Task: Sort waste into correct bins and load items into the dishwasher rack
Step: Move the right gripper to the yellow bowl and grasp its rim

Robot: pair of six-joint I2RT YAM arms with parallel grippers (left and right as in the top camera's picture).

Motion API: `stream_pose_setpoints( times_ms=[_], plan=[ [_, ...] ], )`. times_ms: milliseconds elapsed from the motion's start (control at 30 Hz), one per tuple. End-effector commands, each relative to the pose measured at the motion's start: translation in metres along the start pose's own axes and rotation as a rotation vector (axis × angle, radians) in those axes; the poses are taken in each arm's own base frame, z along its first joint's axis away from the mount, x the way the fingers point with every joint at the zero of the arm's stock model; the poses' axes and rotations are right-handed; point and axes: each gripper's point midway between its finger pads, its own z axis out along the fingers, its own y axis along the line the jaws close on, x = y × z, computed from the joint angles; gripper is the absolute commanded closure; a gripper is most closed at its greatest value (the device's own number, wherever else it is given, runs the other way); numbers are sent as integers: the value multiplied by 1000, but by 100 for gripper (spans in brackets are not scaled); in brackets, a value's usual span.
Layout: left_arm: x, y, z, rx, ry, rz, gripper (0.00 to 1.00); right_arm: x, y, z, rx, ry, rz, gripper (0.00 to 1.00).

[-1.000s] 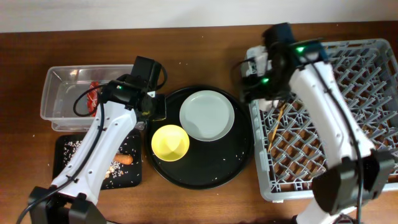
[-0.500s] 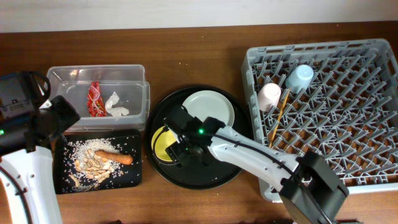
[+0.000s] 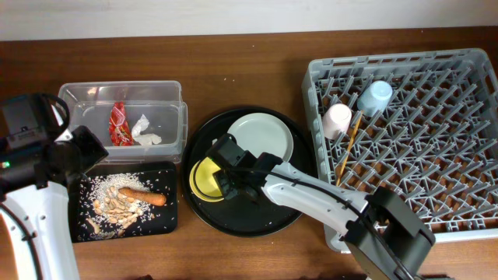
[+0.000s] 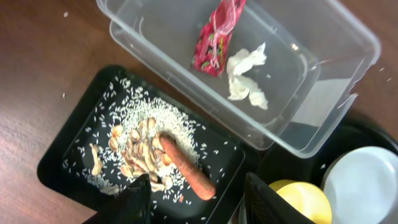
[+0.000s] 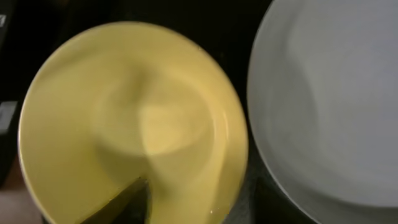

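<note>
My right gripper (image 3: 224, 177) is open low over the yellow bowl (image 3: 201, 180) on the round tray; in the right wrist view its fingers (image 5: 199, 205) straddle the bowl's (image 5: 124, 112) right rim, beside the white plate (image 5: 336, 93). My left gripper (image 4: 199, 208) is open and empty above the black tray (image 4: 68, 162), which holds food scraps (image 4: 134, 155) and the carrot (image 4: 186, 167). The clear tub (image 4: 348, 56) holds the red wrapper (image 4: 214, 37) and white paper (image 4: 249, 78). The blue cup (image 3: 375, 96), pink cup (image 3: 337, 119) and chopsticks (image 3: 348, 148) sit in the grey rack (image 3: 467, 225).
The large round black tray (image 3: 257, 222) holds the bowl and the plate (image 3: 261, 138) between the bins and the rack. The left arm (image 3: 47, 179) stands at the table's left edge. The right arm reaches across the rack's front left corner.
The left arm has drawn back from the tub to the far left. The right arm has left the rack and come down over the yellow bowl, then shifted slightly.
</note>
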Motion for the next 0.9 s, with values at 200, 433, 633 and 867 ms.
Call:
stream_pose_setpoints(
  times_ms=[200,433,633,867],
  plan=[
    [8,-1,7,4,29,-2,53,8,-10,23,59,26,35,63],
    [8,-1,7,4,28,-3,53,-3,-6,9,54,26,-5,64],
    [8,-1,7,4,29,-2,53,7,-6,9,46,66,-6,79],
    [8,-1,7,4,29,-2,53,2,-4,2,46,66,-7,96]
  ],
)
